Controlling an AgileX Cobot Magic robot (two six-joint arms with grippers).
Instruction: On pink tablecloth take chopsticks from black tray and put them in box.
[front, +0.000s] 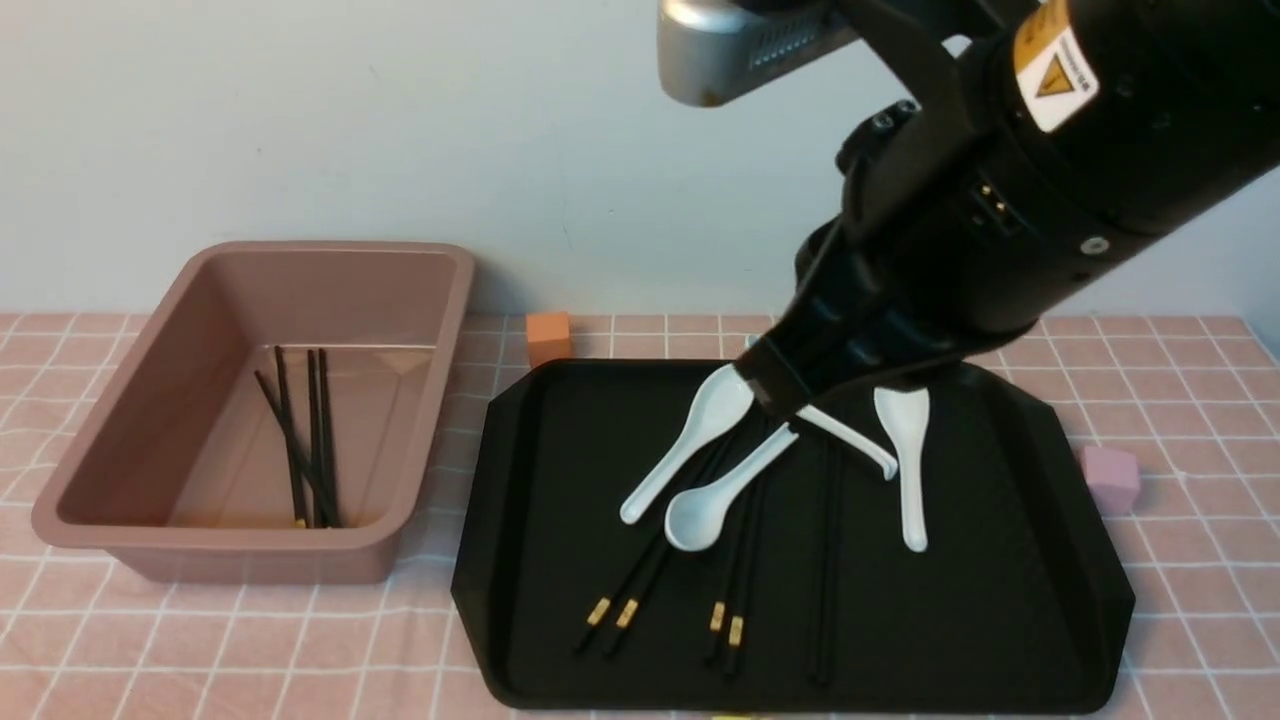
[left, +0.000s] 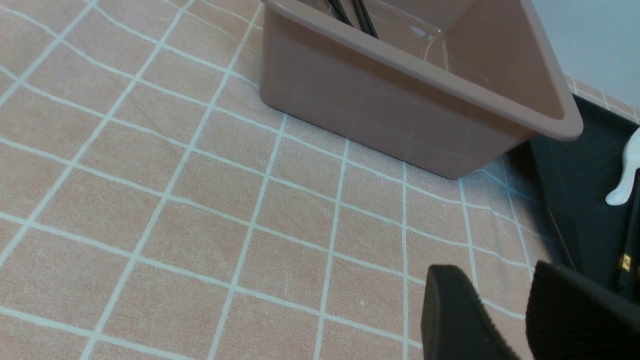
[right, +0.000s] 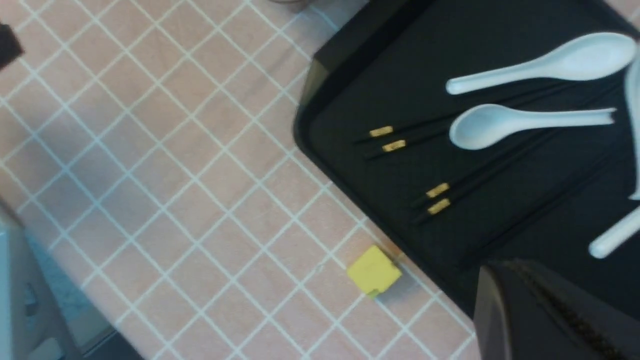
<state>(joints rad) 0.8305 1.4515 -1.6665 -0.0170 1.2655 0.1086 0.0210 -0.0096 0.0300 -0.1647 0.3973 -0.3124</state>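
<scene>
Several black chopsticks with gold bands lie on the black tray, partly under pale spoons. More chopsticks lie inside the box to the tray's left on the pink tablecloth. My right gripper hangs over the tray's back middle above the spoons. In the right wrist view it is shut with nothing seen in it, over the tray and chopsticks. My left gripper is open and empty over the cloth, near the box and the tray's edge.
Several spoons lie on the tray, one right of the gripper. An orange cube sits behind the tray and a pink cube at its right. A yellow cube touches the tray's front edge. A wall stands behind.
</scene>
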